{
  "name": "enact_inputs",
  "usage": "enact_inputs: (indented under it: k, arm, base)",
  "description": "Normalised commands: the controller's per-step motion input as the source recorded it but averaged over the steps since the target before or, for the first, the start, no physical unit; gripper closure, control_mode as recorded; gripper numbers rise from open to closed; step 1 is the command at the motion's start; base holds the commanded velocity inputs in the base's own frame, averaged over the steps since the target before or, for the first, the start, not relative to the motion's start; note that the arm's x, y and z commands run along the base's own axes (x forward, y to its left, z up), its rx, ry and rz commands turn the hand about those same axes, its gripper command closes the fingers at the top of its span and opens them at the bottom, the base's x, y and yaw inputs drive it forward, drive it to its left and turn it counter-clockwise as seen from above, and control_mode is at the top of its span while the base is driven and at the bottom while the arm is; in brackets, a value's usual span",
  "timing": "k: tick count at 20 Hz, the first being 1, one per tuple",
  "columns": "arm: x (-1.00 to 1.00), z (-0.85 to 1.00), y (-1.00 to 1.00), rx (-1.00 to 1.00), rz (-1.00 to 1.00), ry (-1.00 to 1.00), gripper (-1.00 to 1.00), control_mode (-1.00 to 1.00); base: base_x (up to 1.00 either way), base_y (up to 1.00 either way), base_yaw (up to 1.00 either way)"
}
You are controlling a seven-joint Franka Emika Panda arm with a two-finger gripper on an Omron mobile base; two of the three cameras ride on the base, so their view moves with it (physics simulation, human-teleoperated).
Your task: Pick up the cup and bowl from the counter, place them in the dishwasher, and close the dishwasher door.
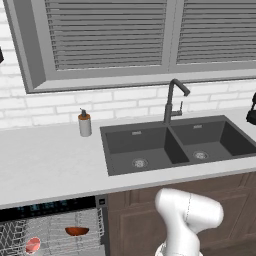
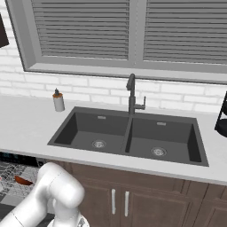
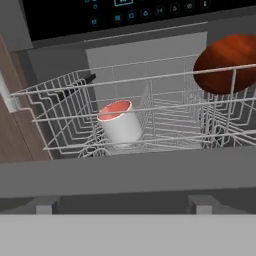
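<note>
The dishwasher (image 1: 50, 206) stands open under the counter (image 1: 45, 165), its wire rack (image 3: 65, 125) pulled out. The white cup (image 3: 119, 125) with its salmon-red inside sits tilted in the rack. The dark reddish-brown bowl (image 3: 225, 62) leans on edge in the rack to its right. From the left base view the bowl (image 1: 76, 231) and cup (image 1: 33, 245) both lie in the rack. A grey flat edge (image 3: 125, 172), apparently the dishwasher door, crosses just before the rack. My gripper (image 3: 125, 205) is open and holds nothing, low in front of that edge, its fingertips (image 3: 47, 205) wide apart.
A dark double sink (image 1: 170, 142) with a tap (image 1: 172, 100) is set in the counter. A soap dispenser (image 1: 85, 123) stands left of it. Brown cabinet doors (image 2: 119, 199) are below the sink. My white arm (image 1: 187, 220) bends down toward the dishwasher.
</note>
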Motion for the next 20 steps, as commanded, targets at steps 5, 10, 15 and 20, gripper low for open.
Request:
enact_inputs:
  k: [5,10,15,20]
  arm:
    - [0.35,-0.08,-0.09,0.05,-0.21,-0.40,-1.00,-1.00]
    - [0.58,-0.06,-0.06,0.00,-0.19,-0.30,-1.00,-1.00]
    - [0.66,-0.05,-0.09,0.00,-0.17,-0.19,-1.00,-1.00]
    - [0.68,-0.06,-0.12,0.00,-0.17,-0.14,-1.00,-1.00]
  base:
    - [0.00,0.00,0.00]
    - [0.00,0.00,0.00]
    - [0.00,0.00,0.00]
    - [0.00,0.00,0.00]
